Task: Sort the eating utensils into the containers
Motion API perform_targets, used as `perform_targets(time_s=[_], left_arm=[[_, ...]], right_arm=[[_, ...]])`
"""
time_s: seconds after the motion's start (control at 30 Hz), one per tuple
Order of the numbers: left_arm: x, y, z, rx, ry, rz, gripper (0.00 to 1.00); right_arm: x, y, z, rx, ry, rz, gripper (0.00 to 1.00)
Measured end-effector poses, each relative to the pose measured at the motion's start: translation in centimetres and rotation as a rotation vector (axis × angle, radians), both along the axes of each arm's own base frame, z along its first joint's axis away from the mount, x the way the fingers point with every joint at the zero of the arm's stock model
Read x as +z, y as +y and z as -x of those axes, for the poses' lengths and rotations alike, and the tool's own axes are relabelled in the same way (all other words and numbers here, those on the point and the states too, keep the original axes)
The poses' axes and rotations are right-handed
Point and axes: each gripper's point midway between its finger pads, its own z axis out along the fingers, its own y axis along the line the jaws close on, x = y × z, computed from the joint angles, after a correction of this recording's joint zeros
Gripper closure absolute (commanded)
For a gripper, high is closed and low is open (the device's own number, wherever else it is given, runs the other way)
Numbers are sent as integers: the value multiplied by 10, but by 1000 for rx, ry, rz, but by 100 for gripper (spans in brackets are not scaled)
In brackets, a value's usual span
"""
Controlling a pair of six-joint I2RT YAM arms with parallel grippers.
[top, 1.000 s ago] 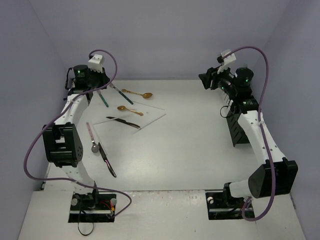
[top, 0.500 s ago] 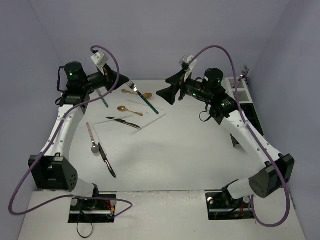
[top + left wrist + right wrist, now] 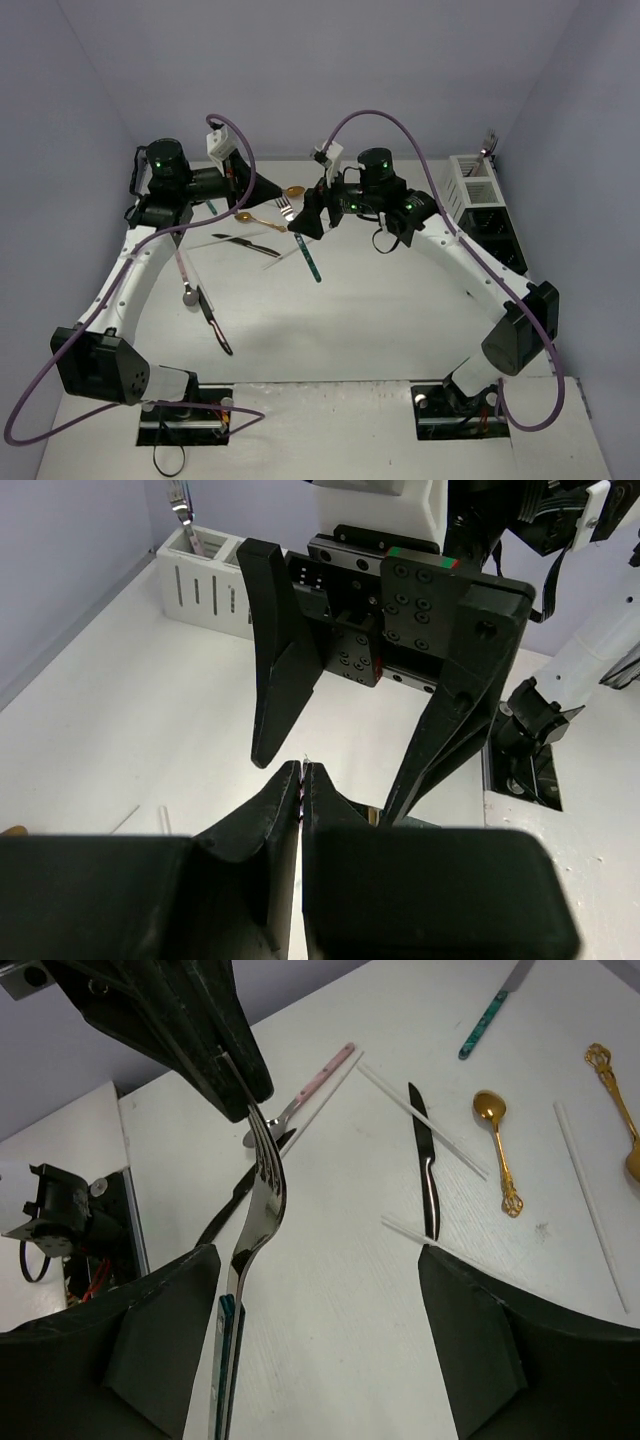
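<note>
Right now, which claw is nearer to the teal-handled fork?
Left. The left claw is shut on the tines of the teal-handled fork, holding it in the air; the right claw stands open around its handle, one finger on either side, not yet closed.

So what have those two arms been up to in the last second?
The left gripper, shut on the teal-handled fork, carried it from the far-left corner rightward to mid-table. The right gripper swung left from the black container, opened, and now straddles the fork's handle without gripping it. The gold spoons, black-handled knives and pink-handled spoon lie as before.
</note>
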Motion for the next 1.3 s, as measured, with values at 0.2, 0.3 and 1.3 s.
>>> perform_targets(time_s=[0.2, 0.3, 1.3], left_arm=[[-2, -9, 6, -31, 5, 0, 100], [-7, -10, 7, -33, 9, -8, 100], [-15, 73, -69, 502, 197, -62, 9]], right_arm=[[-8, 0, 5, 17, 34, 17, 48], [-12, 4, 6, 37, 60, 19, 67], [18, -156, -93, -450, -30, 10, 100]])
